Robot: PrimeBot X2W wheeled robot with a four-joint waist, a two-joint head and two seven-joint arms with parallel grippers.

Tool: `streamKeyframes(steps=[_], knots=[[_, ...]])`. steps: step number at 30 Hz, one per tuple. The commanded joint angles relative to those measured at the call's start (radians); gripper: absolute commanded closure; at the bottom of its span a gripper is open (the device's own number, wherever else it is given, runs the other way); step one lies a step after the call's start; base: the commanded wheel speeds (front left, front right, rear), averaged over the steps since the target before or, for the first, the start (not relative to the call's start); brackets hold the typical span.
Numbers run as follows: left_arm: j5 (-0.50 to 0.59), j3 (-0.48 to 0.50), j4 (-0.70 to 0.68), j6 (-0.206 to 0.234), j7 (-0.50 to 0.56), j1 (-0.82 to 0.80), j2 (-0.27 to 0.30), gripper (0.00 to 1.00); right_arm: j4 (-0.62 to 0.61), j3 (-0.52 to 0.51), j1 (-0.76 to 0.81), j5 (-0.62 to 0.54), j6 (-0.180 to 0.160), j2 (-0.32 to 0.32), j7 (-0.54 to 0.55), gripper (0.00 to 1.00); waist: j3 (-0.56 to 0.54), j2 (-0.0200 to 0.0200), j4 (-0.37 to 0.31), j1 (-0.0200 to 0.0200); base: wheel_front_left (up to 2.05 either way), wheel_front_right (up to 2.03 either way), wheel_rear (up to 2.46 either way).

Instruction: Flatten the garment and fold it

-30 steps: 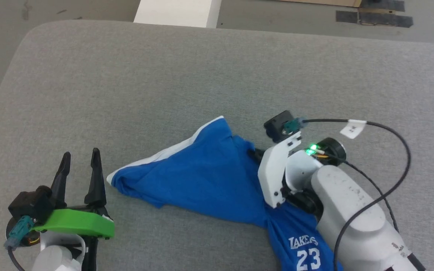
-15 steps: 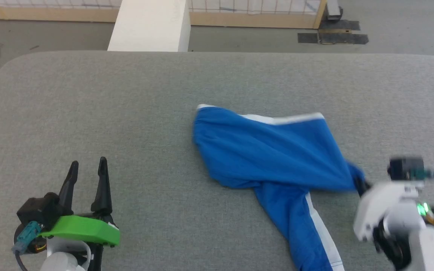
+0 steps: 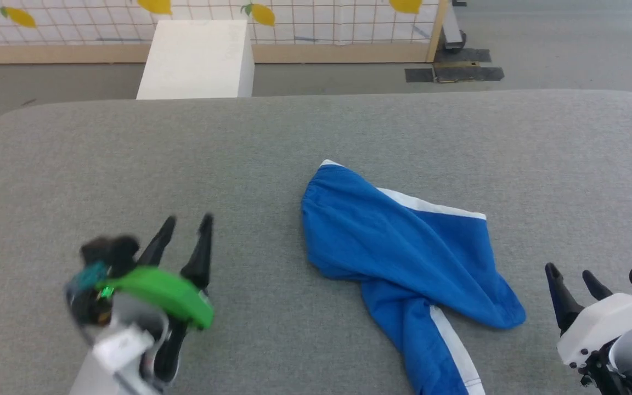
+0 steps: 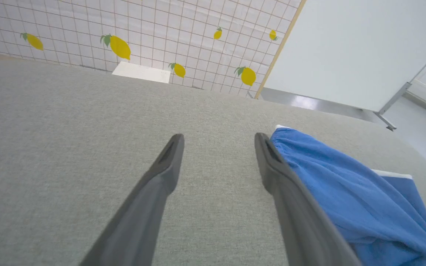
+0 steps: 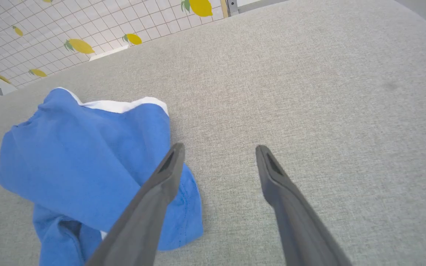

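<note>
While left pincer (image 3: 188,219) and right pincer (image 3: 568,271) gape, garment (image 3: 404,252) rumpled on grey table (image 3: 184,148), lemon-print wall (image 3: 321,16) beyond.

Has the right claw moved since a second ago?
Yes. Against the grey table, the right claw has swung to the robot's right and now stands open, clear of the blue shorts it was pinching.

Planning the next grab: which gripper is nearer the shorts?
The right gripper, white-bodied, just beside the shorts at their lower corner; the left gripper, with the green part, stands farther off.
</note>
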Motion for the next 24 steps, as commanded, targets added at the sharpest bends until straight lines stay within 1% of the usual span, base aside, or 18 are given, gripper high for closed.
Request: streamKeyframes(steps=[1,5,7,11,13,15,18,19,20,21,24], knots=[[-0.014,-0.021,0.009,-0.007,0.042,-0.058,0.005,0.00,-0.004,-0.003,-0.015,-0.007,-0.001,0.001,-0.006,0.00,0.002,-0.0001,-0.029,0.0000,0.00,0.00,0.00],[-0.036,-0.082,0.073,-0.004,0.237,-0.190,-0.002,0.00,-0.007,0.000,-0.032,-0.005,-0.001,0.001,-0.007,0.00,0.021,-0.0001,-0.083,0.0000,0.00,0.00,0.00],[-0.041,-0.108,0.118,0.012,0.356,-0.249,-0.005,0.00,-0.007,0.012,-0.039,0.002,-0.001,0.001,-0.010,0.00,0.036,-0.0001,-0.122,0.0000,0.00,0.00,0.00],[-0.041,-0.152,0.180,0.027,0.525,-0.317,-0.004,0.00,-0.001,0.027,-0.045,0.016,-0.001,0.001,-0.025,0.00,0.073,-0.0001,-0.185,0.0000,0.00,0.00,0.00],[-0.039,-0.171,0.205,0.036,0.590,-0.323,-0.001,0.00,0.006,0.030,-0.044,0.024,-0.001,0.001,-0.036,0.00,0.089,-0.0001,-0.211,0.0000,0.00,0.00,0.00],[-0.034,-0.181,0.216,0.042,0.614,-0.316,0.005,0.00,0.014,0.033,-0.042,0.030,-0.001,0.001,-0.049,0.00,0.103,-0.0001,-0.233,0.0000,0.00,0.00,0.00],[-0.030,-0.194,0.232,0.053,0.648,-0.289,0.014,0.00,0.027,0.034,-0.039,0.041,-0.001,0.001,-0.068,0.00,0.116,-0.0001,-0.248,0.0000,0.00,0.00,0.00],[-0.029,-0.199,0.236,0.054,0.658,-0.279,0.017,0.03,0.031,0.034,-0.038,0.045,-0.001,0.001,-0.074,0.00,0.120,-0.0001,-0.249,0.0000,0.00,0.00,0.00],[-0.033,-0.200,0.234,0.051,0.658,-0.272,0.017,0.53,0.035,0.035,-0.038,0.047,-0.001,0.001,-0.080,0.00,0.122,-0.0001,-0.249,0.0000,0.00,0.00,0.00],[-0.043,-0.197,0.228,0.047,0.647,-0.265,0.015,1.00,0.040,0.036,-0.039,0.049,-0.001,0.001,-0.086,0.00,0.123,-0.0001,-0.248,0.0000,0.00,0.00,0.00],[-0.081,-0.160,0.200,0.042,0.602,-0.252,0.012,1.00,0.053,0.042,-0.046,0.055,-0.001,0.001,-0.100,0.00,0.120,-0.0001,-0.233,0.0000,0.00,0.00,0.00]])
